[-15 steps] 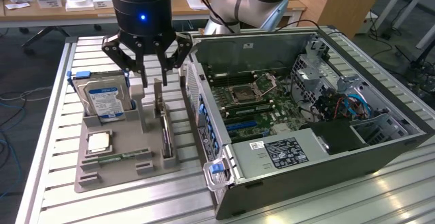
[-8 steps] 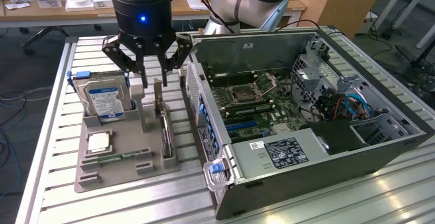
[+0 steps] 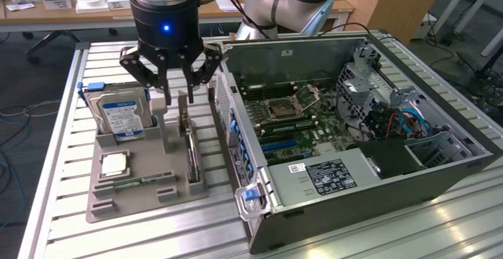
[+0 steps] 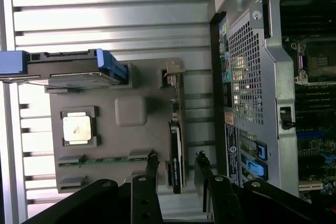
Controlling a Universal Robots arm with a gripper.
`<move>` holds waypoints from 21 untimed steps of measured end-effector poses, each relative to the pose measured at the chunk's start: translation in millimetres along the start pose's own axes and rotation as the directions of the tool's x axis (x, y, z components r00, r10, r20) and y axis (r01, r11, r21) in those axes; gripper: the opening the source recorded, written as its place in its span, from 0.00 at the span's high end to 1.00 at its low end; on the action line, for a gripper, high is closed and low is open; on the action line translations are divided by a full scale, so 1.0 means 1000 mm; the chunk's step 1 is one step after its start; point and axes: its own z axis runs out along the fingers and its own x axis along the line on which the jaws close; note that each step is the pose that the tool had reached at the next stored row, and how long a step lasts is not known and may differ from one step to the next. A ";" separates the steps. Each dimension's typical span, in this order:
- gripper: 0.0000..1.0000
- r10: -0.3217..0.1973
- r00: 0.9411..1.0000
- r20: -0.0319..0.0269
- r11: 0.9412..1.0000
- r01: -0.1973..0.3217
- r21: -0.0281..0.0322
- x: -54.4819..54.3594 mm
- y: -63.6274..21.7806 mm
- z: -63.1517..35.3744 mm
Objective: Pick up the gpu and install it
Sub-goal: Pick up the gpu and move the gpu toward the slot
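Overhead, the tool (image 3: 178,88) hangs with its fingers spread, gripping nothing, one finger to each side above the top edge of the gpu (image 3: 191,147). That card stands on edge in a slot of the grey holder (image 3: 129,203) on the desk (image 3: 118,241), just beside the open computer case (image 3: 354,153), with its long axis running along the case's near wall. I'd judge it light and stiff but fragile, best pinched across its flat faces near the middle.
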 end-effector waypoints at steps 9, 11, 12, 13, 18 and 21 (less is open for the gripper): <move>0.58 0.000 1.000 0.000 1.000 0.000 0.000 0.000 -0.0010 0.0158; 0.58 0.000 1.000 0.000 1.000 0.000 0.000 0.000 -0.0012 0.0180; 0.58 0.000 1.000 0.000 1.000 0.000 0.000 0.000 -0.0012 0.0191; 0.58 0.000 1.000 0.000 1.000 0.000 0.000 0.000 -0.0013 0.0202; 0.58 0.000 1.000 0.000 1.000 0.000 0.000 0.000 -0.0017 0.0257; 0.58 0.000 1.000 0.000 1.000 0.000 0.000 0.001 -0.0019 0.0289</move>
